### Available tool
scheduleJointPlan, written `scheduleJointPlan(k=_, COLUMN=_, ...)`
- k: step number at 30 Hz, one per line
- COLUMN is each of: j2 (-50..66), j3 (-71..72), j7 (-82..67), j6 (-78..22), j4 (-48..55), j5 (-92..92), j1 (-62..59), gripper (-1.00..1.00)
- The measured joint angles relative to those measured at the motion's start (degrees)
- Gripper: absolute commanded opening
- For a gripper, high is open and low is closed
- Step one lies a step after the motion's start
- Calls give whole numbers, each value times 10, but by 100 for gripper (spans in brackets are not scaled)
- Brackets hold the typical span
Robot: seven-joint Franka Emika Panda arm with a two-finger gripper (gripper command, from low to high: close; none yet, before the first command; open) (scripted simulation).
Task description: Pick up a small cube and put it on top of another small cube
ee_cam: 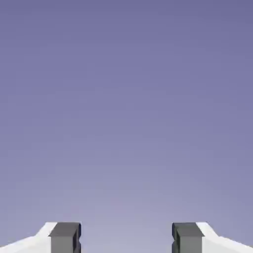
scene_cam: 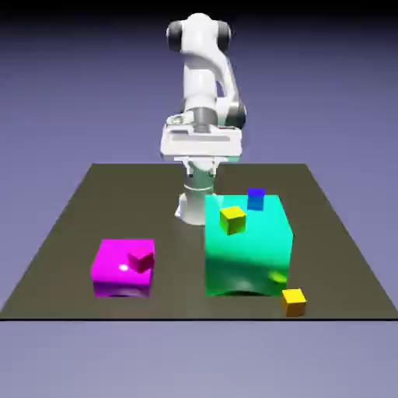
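The exterior view shows a white robot arm (scene_cam: 200, 74) standing up tall over a dark bench (scene_cam: 58, 268). Its pincer (ee_cam: 126, 238) is wide open. The hand view shows a big gap between the two small grey tips, and they have hold of nothing. Past the tips there is only the blue-violet backdrop (ee_cam: 126, 99), which gets paler toward the bottom of the hand view.

The small orange-yellow cube (scene_cam: 294, 302) sits on the bench, close to the near edge, over to the exterior view's right. It is near the bottom corner of the big teal block (scene_cam: 249, 253). The small yellow-green cube (scene_cam: 232, 221) shows against the top part of the teal block, toward the exterior view's left side of it. A small blue cube (scene_cam: 256, 199) shows by the far edge of the same block. It looks like the yellow-green one is on the block, but I can't be sure from here.

Over to the exterior view's left is a shiny pink-purple block (scene_cam: 113, 272), lower than the teal one. A little dark pink cube (scene_cam: 141, 260) shows against it, on the side toward the teal block. The orange-yellow cube and the yellow-green cube are well apart.
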Motion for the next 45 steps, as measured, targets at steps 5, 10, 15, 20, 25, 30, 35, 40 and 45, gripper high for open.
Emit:
scheduleJointPlan(k=5, j2=104, j3=58, j7=47, j6=-81, j4=82, j5=-35, j1=-18, gripper=0)
scheduleJointPlan(k=10, j2=208, j3=115, j7=94, j6=-163, j4=163, j5=-70, j1=-37, gripper=0)
scheduleJointPlan(k=15, j2=311, j3=173, j7=140, j6=-244, j4=245, j5=-105, j1=-53, gripper=0)
scheduleJointPlan(k=20, j2=415, j3=231, j7=187, j6=-325, j4=326, j5=-140, j1=-74, gripper=0)
scheduleJointPlan(k=25, j2=519, j3=288, j7=234, j6=-407, j4=408, j5=-175, j1=-92, gripper=0)
scheduleJointPlan(k=30, j2=623, j3=346, j7=281, j6=-488, j4=490, j5=-209, j1=-111, gripper=0)
scheduleJointPlan(k=35, j2=727, j3=404, j7=327, j6=-569, j4=571, j5=-244, j1=-129, gripper=0)
scheduleJointPlan(k=40, j2=800, j3=444, j7=360, j6=-626, j4=629, j5=-269, j1=-142, gripper=0)
scheduleJointPlan(k=45, j2=845, j3=411, j7=376, j6=-555, j4=598, j5=-303, j1=-129, gripper=-100)
